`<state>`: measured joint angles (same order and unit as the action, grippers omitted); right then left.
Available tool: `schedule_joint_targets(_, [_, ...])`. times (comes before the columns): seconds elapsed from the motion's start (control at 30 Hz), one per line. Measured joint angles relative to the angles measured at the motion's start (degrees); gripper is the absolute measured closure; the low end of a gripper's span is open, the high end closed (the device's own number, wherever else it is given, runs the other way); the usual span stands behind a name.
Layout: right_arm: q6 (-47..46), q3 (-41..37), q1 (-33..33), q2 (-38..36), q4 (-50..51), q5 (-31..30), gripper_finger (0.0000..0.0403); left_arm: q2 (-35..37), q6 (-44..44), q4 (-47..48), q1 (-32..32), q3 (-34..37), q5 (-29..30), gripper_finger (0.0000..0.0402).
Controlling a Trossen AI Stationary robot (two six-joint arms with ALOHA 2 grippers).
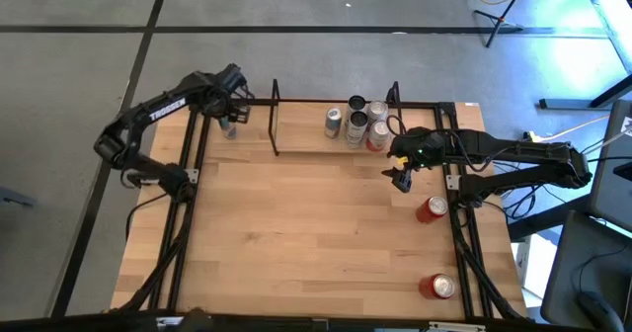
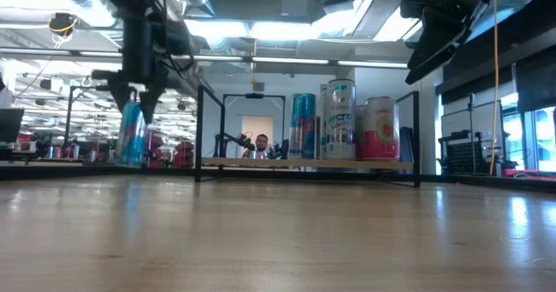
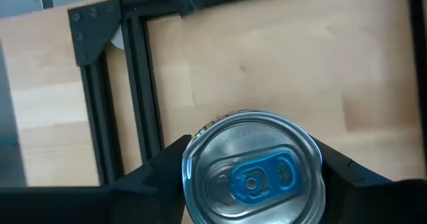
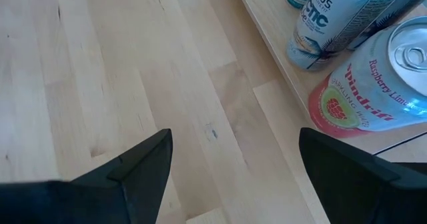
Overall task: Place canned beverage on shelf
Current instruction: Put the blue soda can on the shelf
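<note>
My left gripper is at the table's far left, shut on a blue can with a silver top and blue tab. It is left of the shelf, a narrow light-wood plank with a black wire frame at each end. Several cans stand on the plank's right part, among them a blue one, a white one and a pink one. My right gripper is open and empty above the table, just near of the plank's right end. My left gripper holds the blue can's upper wall, just below the rim, pinched between its two fingers. The fingers come from above, pointing down, one on each side. The can stands upright below them; I cannot tell whether its base touches the table.
Two red cans stand on the table's right part, one by the right rail and one near the front right corner. Black rails run along the tabletop's edges. A person shows in the room behind the shelf.
</note>
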<state>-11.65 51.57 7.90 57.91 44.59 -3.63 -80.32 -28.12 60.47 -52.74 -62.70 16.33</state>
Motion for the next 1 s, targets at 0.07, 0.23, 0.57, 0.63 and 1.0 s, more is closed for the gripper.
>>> schedule_joint_targets(0.07, [-0.05, 0.0, 0.0, 0.0, -0.43, 0.13, 0.0093, 2.54, -1.11, 3.32, 2.15, 0.0, -1.73, 0.0202])
schedule_joint_targets(0.23, [-1.83, 0.0, 0.0, 0.0, -2.09, 1.17, 0.0093, 9.87, -5.82, 8.68, 9.72, -0.04, -7.24, 0.0202])
schedule_joint_targets(0.57, [-1.56, 0.0, 0.0, 0.11, -4.61, 1.89, 0.0093, 17.68, -22.67, 8.95, 32.01, -0.04, -10.98, 0.0202])
schedule_joint_targets(0.63, [-1.56, 0.0, 0.0, 0.11, -4.48, 1.92, 0.0093, 17.75, -25.42, 7.52, 36.94, -0.04, -10.43, 0.0202])
schedule_joint_targets(1.0, [-1.36, 0.0, -0.02, 0.11, -6.42, 4.29, 0.0139, 11.32, -23.76, -18.02, 53.32, -4.2, -5.82, 0.0202])
